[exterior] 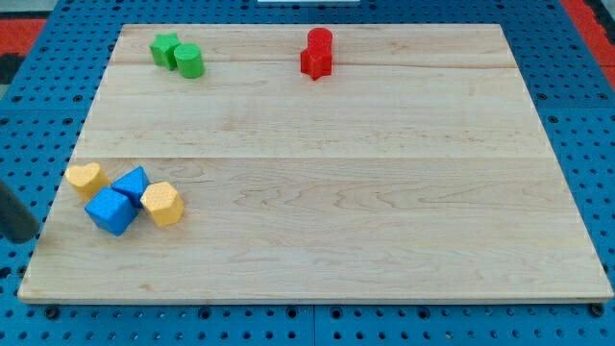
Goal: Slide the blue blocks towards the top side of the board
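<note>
Two blue blocks lie at the view's lower left of the wooden board (336, 192): a blue triangular block (132, 183) and, touching it below, a blue cube (110, 211). A yellow heart block (85, 178) touches them on the left. A yellow hexagonal block (162, 203) touches them on the right. My rod shows as a dark blurred shape at the view's left edge, off the board. Its tip (23, 236) is left of the blue cube and apart from it.
A green star-like block (164, 48) and a green cylinder (188, 61) sit together at the view's top left. A red cylinder (319, 40) and a red star-like block (314, 63) sit together at the top middle. A blue pegboard (586, 115) surrounds the board.
</note>
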